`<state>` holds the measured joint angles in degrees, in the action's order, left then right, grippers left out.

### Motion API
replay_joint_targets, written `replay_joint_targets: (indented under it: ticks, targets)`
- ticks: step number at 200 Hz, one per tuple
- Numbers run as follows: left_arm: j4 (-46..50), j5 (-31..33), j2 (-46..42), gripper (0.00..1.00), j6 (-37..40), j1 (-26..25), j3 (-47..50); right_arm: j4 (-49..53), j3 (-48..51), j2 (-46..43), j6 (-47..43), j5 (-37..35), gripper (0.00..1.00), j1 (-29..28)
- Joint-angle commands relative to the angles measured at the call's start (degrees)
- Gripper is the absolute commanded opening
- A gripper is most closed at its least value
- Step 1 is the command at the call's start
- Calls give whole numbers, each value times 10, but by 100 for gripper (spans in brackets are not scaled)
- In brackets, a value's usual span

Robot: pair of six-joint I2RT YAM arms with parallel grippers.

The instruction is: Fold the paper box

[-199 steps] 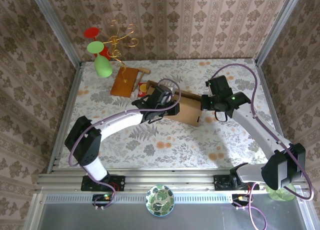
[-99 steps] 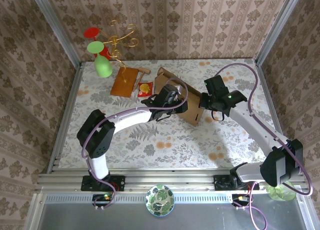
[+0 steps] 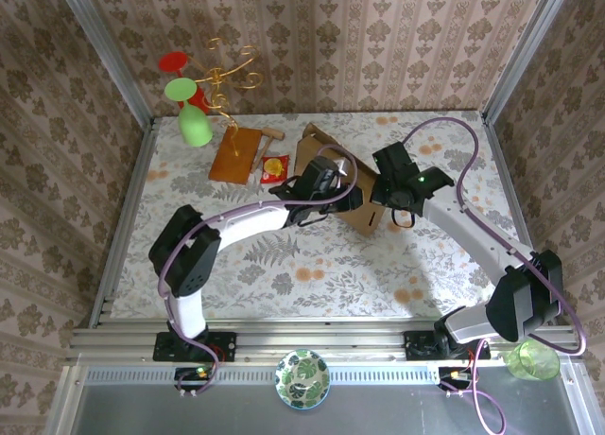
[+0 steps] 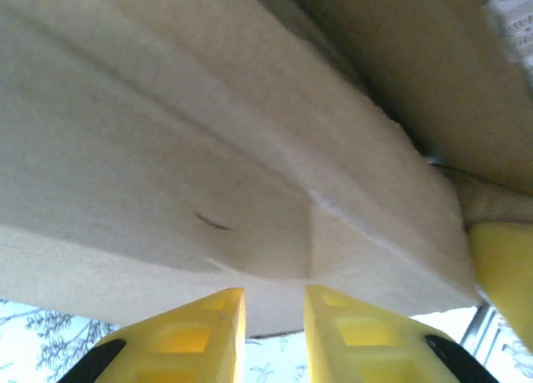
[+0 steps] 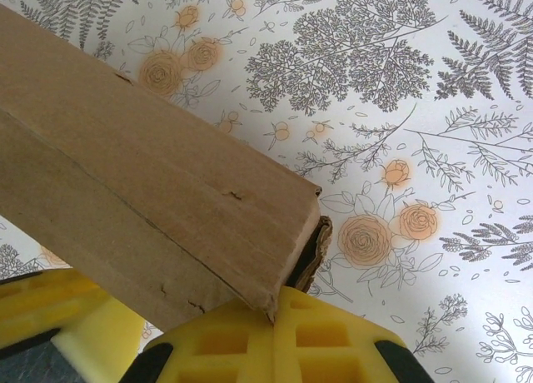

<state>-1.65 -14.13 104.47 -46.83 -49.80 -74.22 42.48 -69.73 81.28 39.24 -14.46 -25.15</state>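
Nearest, we count one leaf-patterned plate and one green cup on the ledge by the two arm bases. Farther in, both arms reach to the one paper box at the middle of the floral worktop. The box's long axis runs diagonally, from far left to near right. We see the left pincer with its jaws a narrow gap apart and empty, tips close against a box panel. The right pincer is clamped on the box's near-right end edge. Beyond lie one wooden board, one red packet and one gold wire stand.
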Motion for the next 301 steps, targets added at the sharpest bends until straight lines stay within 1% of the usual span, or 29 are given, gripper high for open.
replay_joint_targets:
  ticks: [1, 15, 19, 39, 61, 71, 99, 114, 126, 135, 143, 153, 160, 170, 178, 185, 197, 199, 205, 215, 235, 246, 252, 263, 269, 270, 284, 290, 301]
  targets:
    - [29, -21, -79, 29, -39, 25, 0, 20, 16, 6, 3, 7, 0, -8]
    - [62, -7, -113, 32, -48, 39, 0, 14, 13, 9, 0, 10, 0, -9]
    - [79, 0, -124, 36, -49, 44, -2, 12, 13, 9, -1, 9, 0, -9]
    - [178, 59, -157, 43, -59, 72, -42, 6, 14, 10, -8, 6, 0, -14]
    - [306, 85, -153, 47, -114, 116, -104, -9, 20, 4, -17, 10, 0, -17]
    - [359, 100, -152, 48, -153, 129, -121, -12, 23, 2, -21, 8, 0, -21]
    - [417, 135, -171, 50, -227, 146, -127, -26, 32, -1, -30, 8, 0, -30]
    - [440, 141, -175, 53, -237, 169, -135, -32, 38, -2, -36, 7, 0, -33]
    - [434, 138, -173, 54, -204, 187, -145, -38, 41, -4, -40, 7, 0, -35]
    - [419, 129, -168, 52, -152, 201, -154, -40, 43, -5, -43, 7, 0, -35]
    - [422, 117, -154, 50, -85, 211, -172, -42, 44, -6, -47, 8, 0, -37]
    - [466, 122, -132, 49, -8, 222, -209, -45, 45, -6, -49, 9, 0, -37]
    - [482, 123, -120, 49, 68, 223, -225, -45, 45, -7, -52, 10, 0, -37]
    - [488, 104, -109, 49, 165, 226, -231, -47, 45, -6, -55, 13, 0, -37]
    - [490, 85, -104, 52, 229, 229, -232, -48, 45, -6, -57, 14, 0, -38]
    - [499, 88, -100, 56, 262, 230, -235, -49, 45, -7, -60, 15, 0, -38]
    - [519, 100, -87, 58, 261, 233, -251, -51, 46, -10, -64, 15, 0, -39]
    - [523, 98, -85, 58, 255, 245, -255, -52, 47, -11, -66, 16, 0, -39]
    - [529, 92, -81, 57, 233, 256, -268, -53, 48, -11, -69, 17, 0, -39]
    - [537, 97, -77, 55, 181, 260, -285, -60, 52, -12, -74, 20, 0, -40]
    - [578, 133, -73, 56, 76, 249, -318, -74, 62, -33, -89, 23, 0, -41]
    - [616, 168, -78, 56, 11, 247, -327, -82, 68, -39, -101, 22, 0, -44]
    - [620, 172, -85, 56, -9, 246, -324, -87, 71, -42, -109, 22, 0, -45]
    - [585, 163, -100, 56, 2, 241, -307, -99, 81, -50, -124, 26, 0, -47]
    - [566, 169, -110, 55, 26, 240, -297, -107, 87, -55, -133, 29, 0, -48]
    - [561, 170, -112, 55, 28, 232, -296, -108, 89, -55, -135, 30, 0, -48]
    - [506, 163, -137, 52, 127, 212, -262, -114, 99, -63, -153, 31, 0, -49]
    - [503, 166, -146, 53, 150, 212, -251, -114, 103, -66, -160, 33, 0, -49]
    - [526, 169, -155, 53, 153, 224, -245, -135, 107, -72, -175, 36, 0, -50]
